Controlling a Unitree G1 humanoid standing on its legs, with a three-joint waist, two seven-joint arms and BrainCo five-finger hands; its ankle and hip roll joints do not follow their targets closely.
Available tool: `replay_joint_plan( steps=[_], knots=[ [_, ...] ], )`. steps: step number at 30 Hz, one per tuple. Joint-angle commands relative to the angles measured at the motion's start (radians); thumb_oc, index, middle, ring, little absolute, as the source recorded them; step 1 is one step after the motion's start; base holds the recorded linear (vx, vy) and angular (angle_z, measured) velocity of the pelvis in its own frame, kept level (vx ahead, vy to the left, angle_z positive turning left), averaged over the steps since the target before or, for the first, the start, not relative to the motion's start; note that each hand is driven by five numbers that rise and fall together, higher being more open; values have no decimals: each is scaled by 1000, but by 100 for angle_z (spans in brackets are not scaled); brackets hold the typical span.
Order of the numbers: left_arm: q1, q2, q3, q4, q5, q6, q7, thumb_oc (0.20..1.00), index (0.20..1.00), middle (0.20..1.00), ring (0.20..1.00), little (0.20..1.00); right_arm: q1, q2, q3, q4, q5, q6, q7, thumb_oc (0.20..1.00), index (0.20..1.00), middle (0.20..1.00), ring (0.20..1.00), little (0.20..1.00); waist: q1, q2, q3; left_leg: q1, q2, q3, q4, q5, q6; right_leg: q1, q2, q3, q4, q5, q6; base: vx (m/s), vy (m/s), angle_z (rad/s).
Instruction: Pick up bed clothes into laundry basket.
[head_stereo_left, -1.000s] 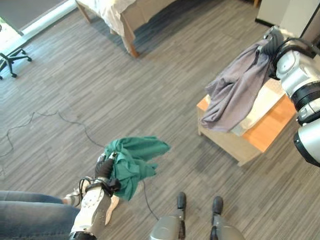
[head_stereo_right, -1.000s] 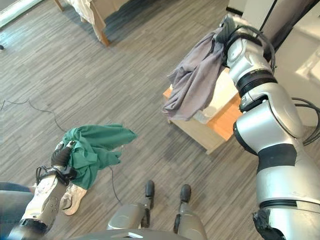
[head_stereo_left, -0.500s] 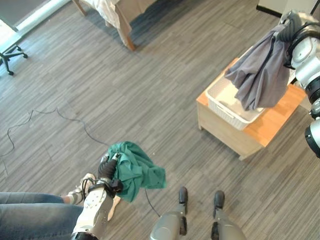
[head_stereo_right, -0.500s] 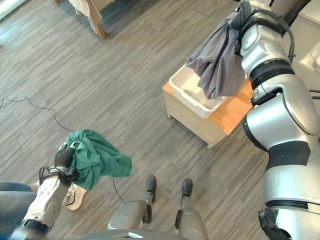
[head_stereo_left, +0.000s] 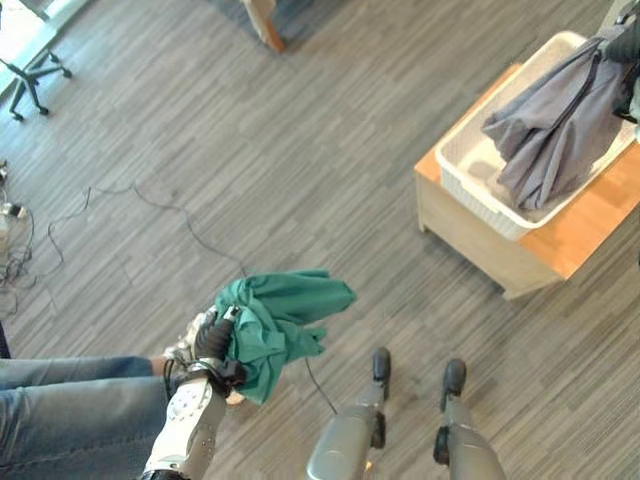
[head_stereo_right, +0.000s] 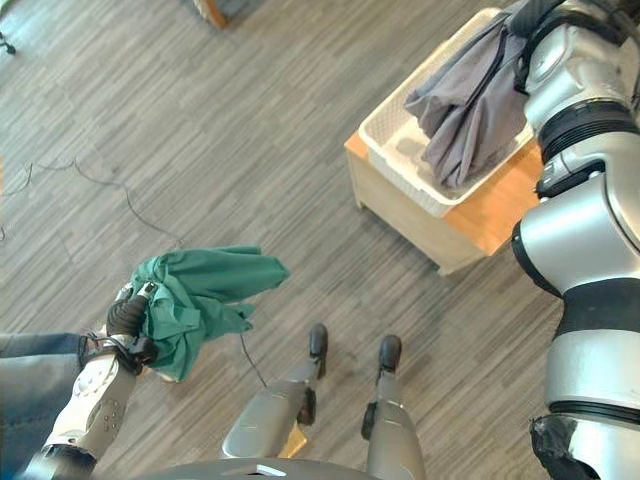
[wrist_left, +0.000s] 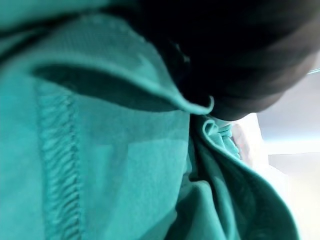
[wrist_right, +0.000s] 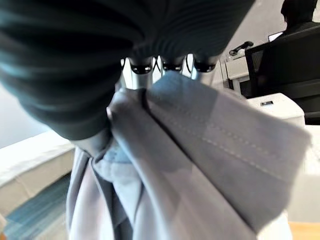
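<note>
Right hand (wrist_right: 150, 40) is up at about two o'clock, its fingers curled round a grey garment (head_stereo_left: 560, 125) that hangs from it down into the white laundry basket (head_stereo_left: 470, 165); the lower folds of the cloth lie inside the basket, and the rest of the basket's floor looks bare. This basket stands on a low wooden table (head_stereo_left: 575, 230). Left hand (head_stereo_left: 210, 338), at about seven o'clock, is closed on a green garment (head_stereo_left: 275, 320), which is bunched and held above the wooden floor (head_stereo_left: 280, 150), well apart from the basket. I can read no label or writing on the clothes or the basket. A person's leg in jeans (head_stereo_left: 70, 415) is beside the left arm.
</note>
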Motion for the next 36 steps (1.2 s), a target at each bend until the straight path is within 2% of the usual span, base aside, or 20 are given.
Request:
replay_joint_plan(
  steps=[1, 2, 4, 14, 22, 24, 25, 26, 27, 28, 29, 30, 31, 32, 33, 35, 36],
  knots=[
    [-91, 38, -8, -74, 20, -67, 11, 200, 200, 200, 200, 200, -205, -40, 91, -15, 43, -21, -32, 1000, 1000, 1000, 1000, 1000, -3, -62, 100, -17, -6, -15, 5, 18, -76, 133, -62, 41, 12, -149, 98, 0, 0, 0],
    [-97, 30, -21, -69, 26, -59, 11, 200, 200, 200, 200, 200, -175, -30, 56, -24, 99, -21, -17, 1000, 1000, 1000, 1000, 1000, -5, -58, 116, -28, -5, -10, 5, 19, -76, 119, -62, 51, 12, -145, 98, 0, 0, 0],
    [-104, 22, -29, -62, 30, -51, 14, 200, 200, 200, 200, 200, -157, -18, 40, -14, 115, -12, -10, 1000, 1000, 1000, 1000, 1000, -9, -51, 127, -38, -4, -4, 5, 24, -76, 106, -62, 57, 12, -139, 97, -32, 14, -5],
    [-122, 7, -23, -52, 36, -55, 38, 200, 200, 200, 200, 200, -113, 31, 47, 0, 40, 5, -1, 1000, 1000, 1000, 1000, 1000, -35, -24, 156, -14, -11, 11, 5, 17, -72, 112, -65, 77, 12, -137, 93, -13, 31, -3],
    [-159, 23, -17, -69, 54, -61, 52, 200, 200, 200, 200, 200, -99, 42, 67, -33, -40, 1, -22, 1000, 1000, 1000, 1000, 1000, -67, -36, 139, 52, -10, 21, 5, -12, -59, 155, -67, 92, 12, -134, 96, -2, 33, -4],
    [-170, 25, 2, -72, 67, -73, 60, 200, 200, 200, 200, 200, -21, -24, -58, -194, 127, -49, -55, 1000, 1000, 1000, 1000, 1000, -95, -58, 119, 97, -5, 30, 13, -43, -51, 189, -67, 104, 13, -139, 101, 48, 61, -6],
    [-171, 27, 4, -72, 71, -71, 61, 200, 200, 200, 200, 200, 23, -27, -83, -260, 143, -50, -64, 1000, 1000, 1000, 1000, 1000, -98, -67, 113, 105, -3, 33, 15, -45, -48, 193, -66, 108, 13, -134, 101, 48, 44, -15],
    [-177, 27, 23, -76, 88, -69, 77, 200, 200, 200, 200, 200, 117, -74, -144, -485, 183, -87, -95, 1000, 1000, 1000, 1000, 1000, -126, -79, 113, 126, 1, 41, 24, -60, -46, 206, -67, 114, 19, -138, 103, 42, 45, -23],
    [-183, 41, 36, -85, 109, -63, 88, 200, 200, 200, 200, 200, 251, -95, -226, -683, 191, -85, -110, 1000, 1000, 1000, 1000, 1000, -143, -94, 112, 143, 5, 47, 34, -71, -41, 217, -67, 121, 22, -133, 102, 45, 41, -17],
    [-182, 43, 34, -86, 109, -63, 88, 200, 200, 200, 200, 200, 256, -96, -231, -687, 190, -84, -110, 1000, 1000, 1000, 1000, 1000, -140, -96, 110, 143, 5, 48, 34, -71, -41, 217, -67, 122, 22, -132, 102, 81, 100, -25],
    [-191, 57, 85, -106, 159, -43, 97, 200, 200, 200, 200, 200, 687, -89, -430, -1146, 220, -177, -70, 1000, 1000, 1000, 1000, 1000, -217, -113, 119, 190, 17, 77, 56, -109, -28, 240, -64, 142, 52, -137, 106, 56, 79, -31],
    [-188, 66, 78, -108, 159, -42, 97, 200, 200, 200, 200, 200, 718, -89, -456, -1167, 215, -168, -66, 1000, 1000, 1000, 1000, 1000, -207, -121, 115, 189, 17, 78, 56, -105, -28, 239, -64, 143, 51, -133, 105, 82, 98, -35],
    [-213, 88, 85, -117, 187, -25, 75, 200, 200, 200, 200, 200, 1053, -42, -623, -1365, 283, -237, 58, 1000, 1000, 1000, 1000, 1000, -232, -132, 104, 223, 18, 100, 76, -139, -17, 261, -73, 133, 90, -159, 112, 1, 12, -33],
    [-215, 94, 74, -118, 187, -24, 76, 200, 200, 200, 200, 200, 1080, -41, -647, -1382, 282, -231, 63, 1000, 1000, 1000, 1000, 1000, -221, -136, 97, 219, 19, 101, 77, -134, -17, 256, -72, 134, 90, -156, 111, -11, 75, -25],
    [-252, 135, 80, -120, 232, -26, 67, 200, 200, 200, 200, 200, 1394, 34, -742, -1547, 415, -280, 192, 1000, 1000, 1000, 1000, 1000, -255, -146, 104, 270, 33, 137, 83, -152, -6, 248, -68, 88, 239, -177, 131, -73, 99, -41],
    [-278, 163, 85, -110, 253, -28, 76, 200, 200, 200, 200, 200, 1613, 92, -770, -1614, 488, -262, 288, 1000, 1000, 1000, 1000, 1000, -262, -161, 122, 333, 63, 203, 67, -159, -13, 190, -95, -34, 356, -170, 152, -71, 104, -86],
    [-295, 177, 110, -96, 245, -34, 73, 200, 200, 200, 200, 200, 1725, 134, -773, -1592, 565, -230, 348, 1000, 1000, 1000, 1000, 1000, -268, -177, 118, 365, 73, 245, 54, -160, -26, 175, -113, -141, 353, -157, 152, 64, 7, -136]
  ],
)
